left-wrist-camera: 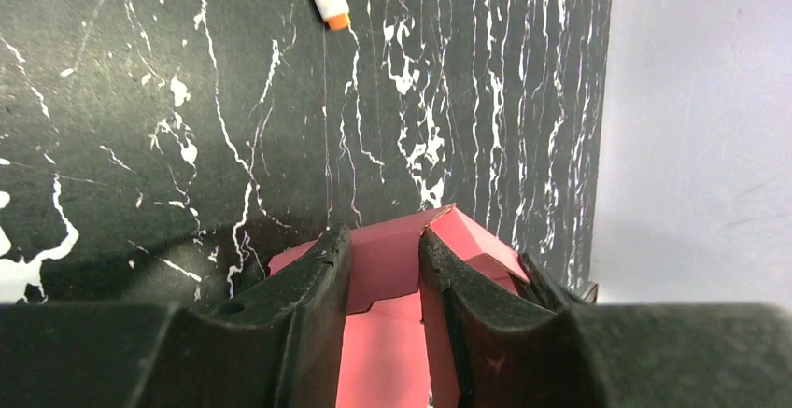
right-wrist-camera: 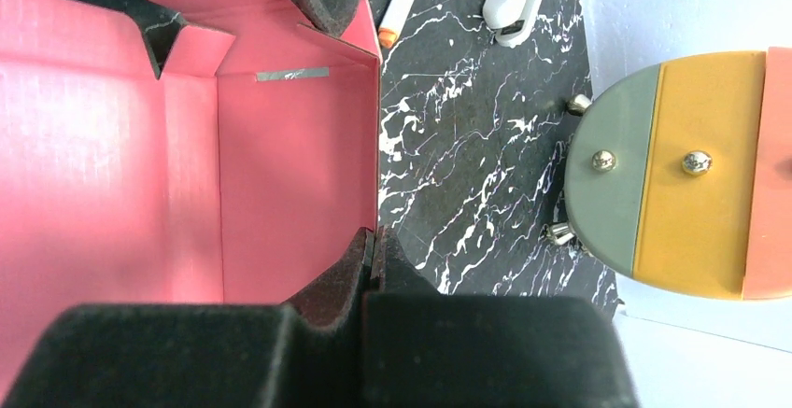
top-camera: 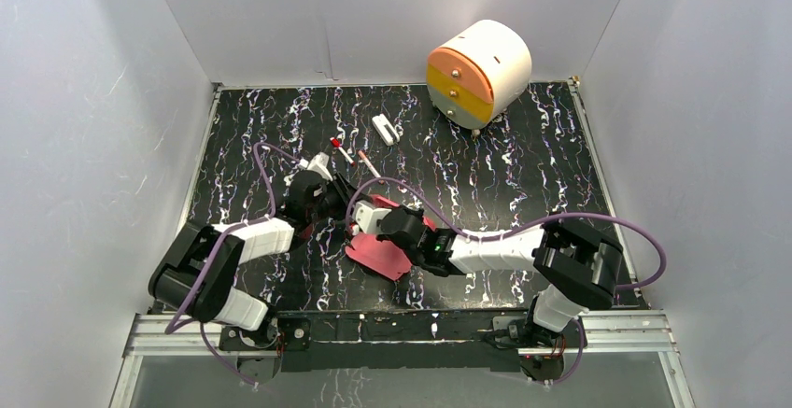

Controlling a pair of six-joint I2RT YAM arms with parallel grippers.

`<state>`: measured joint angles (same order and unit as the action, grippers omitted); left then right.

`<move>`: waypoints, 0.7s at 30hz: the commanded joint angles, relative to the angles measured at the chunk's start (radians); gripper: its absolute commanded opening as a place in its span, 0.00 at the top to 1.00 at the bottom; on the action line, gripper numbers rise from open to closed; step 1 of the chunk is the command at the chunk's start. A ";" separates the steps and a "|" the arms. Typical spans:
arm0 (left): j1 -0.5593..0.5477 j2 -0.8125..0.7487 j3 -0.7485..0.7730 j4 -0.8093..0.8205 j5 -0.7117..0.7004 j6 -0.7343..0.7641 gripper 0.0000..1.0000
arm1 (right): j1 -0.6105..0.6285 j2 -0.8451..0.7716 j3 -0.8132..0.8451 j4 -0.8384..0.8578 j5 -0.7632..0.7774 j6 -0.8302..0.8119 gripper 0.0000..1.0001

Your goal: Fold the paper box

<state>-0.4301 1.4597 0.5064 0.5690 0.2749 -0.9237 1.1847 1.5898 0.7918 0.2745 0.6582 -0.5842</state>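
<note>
The pink-red thin card paper box [top-camera: 376, 257] lies half-formed in the middle of the black marbled table [top-camera: 523, 184], between both arms; the right hand [right-wrist-camera: 375, 238] is closed tight on one upright wall's edge; the left hand [left-wrist-camera: 383, 240] stands narrowly apart astride a raised flap, not clearly pinching it; best to close gently, then turn the flap inward along its crease.
</note>
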 commanded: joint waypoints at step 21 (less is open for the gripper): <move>-0.121 -0.154 -0.116 0.124 0.051 0.192 0.80 | 0.001 0.008 -0.164 0.459 0.012 -0.398 1.00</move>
<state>-0.5209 1.3128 0.3969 0.6346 0.2665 -0.7509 1.1912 1.5944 0.6533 0.5846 0.6590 -0.8902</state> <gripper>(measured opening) 0.201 0.013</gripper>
